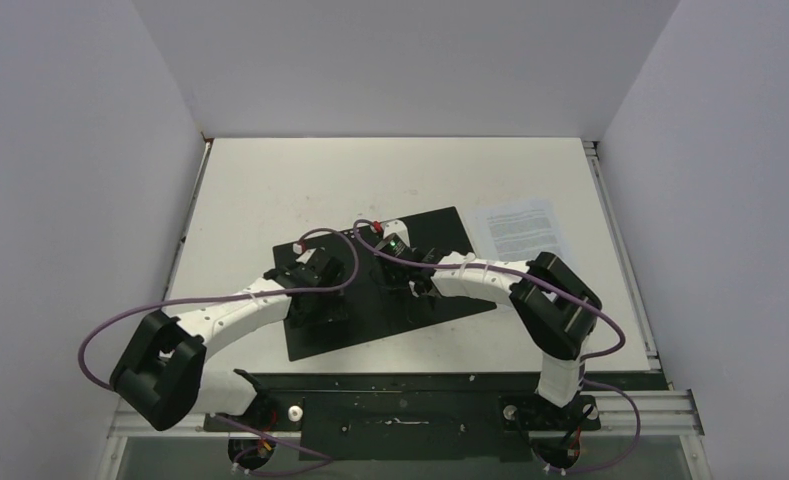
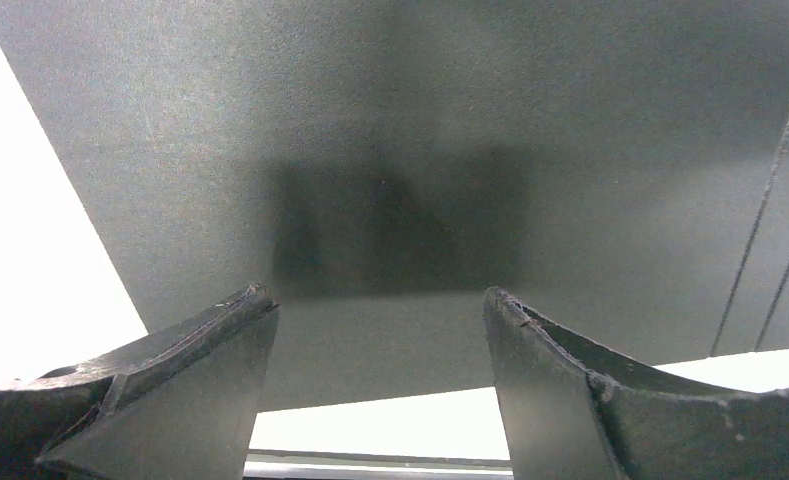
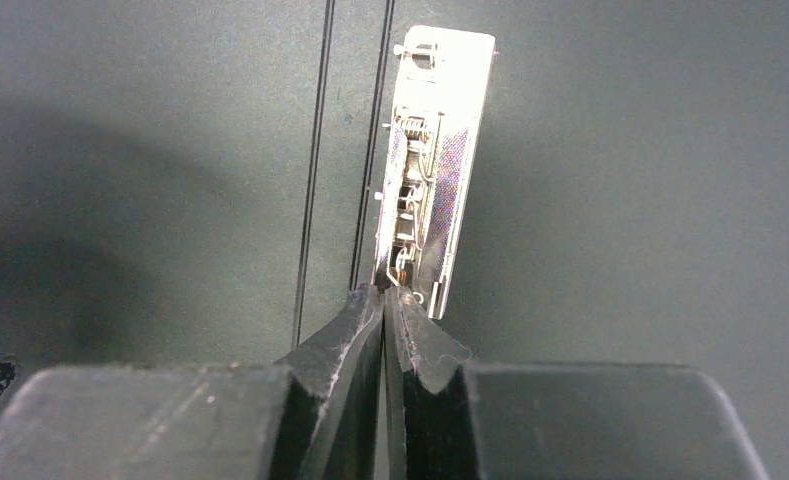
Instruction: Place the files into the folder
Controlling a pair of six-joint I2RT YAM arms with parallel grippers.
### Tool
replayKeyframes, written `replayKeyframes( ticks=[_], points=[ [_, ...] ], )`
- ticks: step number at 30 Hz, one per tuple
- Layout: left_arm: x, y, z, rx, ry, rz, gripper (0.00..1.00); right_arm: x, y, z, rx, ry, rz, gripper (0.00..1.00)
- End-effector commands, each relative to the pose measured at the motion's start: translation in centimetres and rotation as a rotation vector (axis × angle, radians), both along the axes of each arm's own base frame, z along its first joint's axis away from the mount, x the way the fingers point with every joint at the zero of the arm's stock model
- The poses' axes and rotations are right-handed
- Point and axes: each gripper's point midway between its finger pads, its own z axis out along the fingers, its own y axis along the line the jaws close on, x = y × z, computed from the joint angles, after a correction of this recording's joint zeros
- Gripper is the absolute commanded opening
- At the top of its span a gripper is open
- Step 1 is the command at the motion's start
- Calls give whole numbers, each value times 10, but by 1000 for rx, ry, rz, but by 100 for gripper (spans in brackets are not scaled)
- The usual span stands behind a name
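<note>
Top external view: the folder (image 1: 390, 290) lies open on the table (image 1: 270, 190), black inside up, so that sheets can be laid in. The files (image 1: 515, 228) lie just beside its far right corner, partly under the right arm. The left gripper (image 1: 315, 300) hangs over the folder's left half. The right gripper (image 1: 410, 285) is at the spine.

Left wrist view: the left gripper (image 2: 380, 300) is spread, with nothing between its fingers. The folder's black inside (image 2: 420, 120) fills the view below and ahead, and its left edge meets the table (image 2: 20, 250).

Right wrist view: the right gripper (image 3: 383, 300) is pressed together, its tips at the near end of the clip (image 3: 433, 160), probably to work it open for the sheets. Whether a thin edge of the clip sits between the tips, I cannot tell.
</note>
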Motion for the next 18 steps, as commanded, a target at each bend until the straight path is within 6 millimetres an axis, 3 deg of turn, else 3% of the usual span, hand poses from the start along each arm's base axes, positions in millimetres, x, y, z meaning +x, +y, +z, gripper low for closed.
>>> replayKeyframes(
  ticks=[1, 18],
  points=[
    [3, -2, -5, 12, -14, 1, 74, 8, 1, 5, -6, -37, -13, 5],
    [-4, -3, -22, 42, 18, -16, 76, -6, -1, -10, -60, -22, 12, 5]
  ],
)
